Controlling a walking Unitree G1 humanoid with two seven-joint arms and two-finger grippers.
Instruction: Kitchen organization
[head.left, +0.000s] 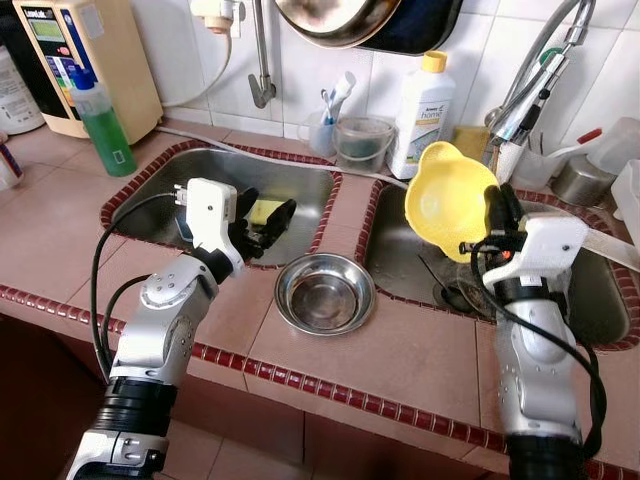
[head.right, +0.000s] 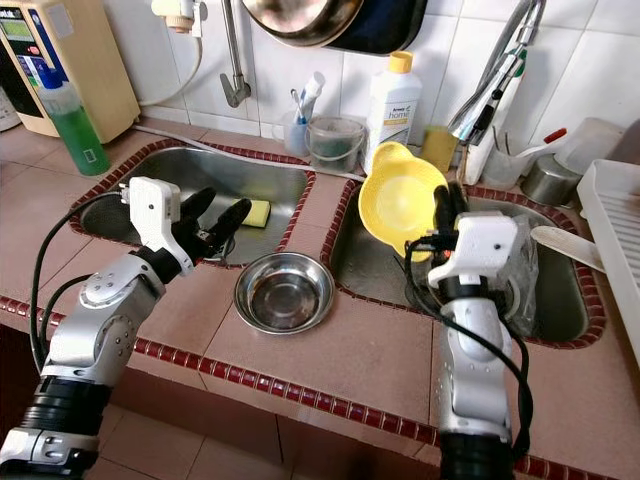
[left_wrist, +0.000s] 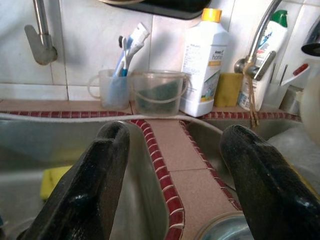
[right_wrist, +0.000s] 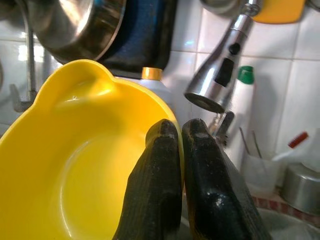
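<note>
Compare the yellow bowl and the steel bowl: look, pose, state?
The yellow bowl is opaque plastic-looking; the steel bowl is shiny metal. The yellow bowl is tilted on edge in the air over the right sink, pinched at its rim by the right gripper; the steel bowl sits upright on the counter, untouched. Both look empty.

— Where does the steel bowl (head.left: 324, 292) sit?
— On the counter (head.left: 400, 350), before the strip between the two sinks.
— And behind them?
— A bottle (head.left: 422, 115) and tub (head.left: 362, 142) stand at the wall; a sponge (head.left: 265, 211) lies in the left sink (head.left: 150, 205); a bowl (head.left: 450, 200) is above the right sink (head.left: 600, 300).
</note>
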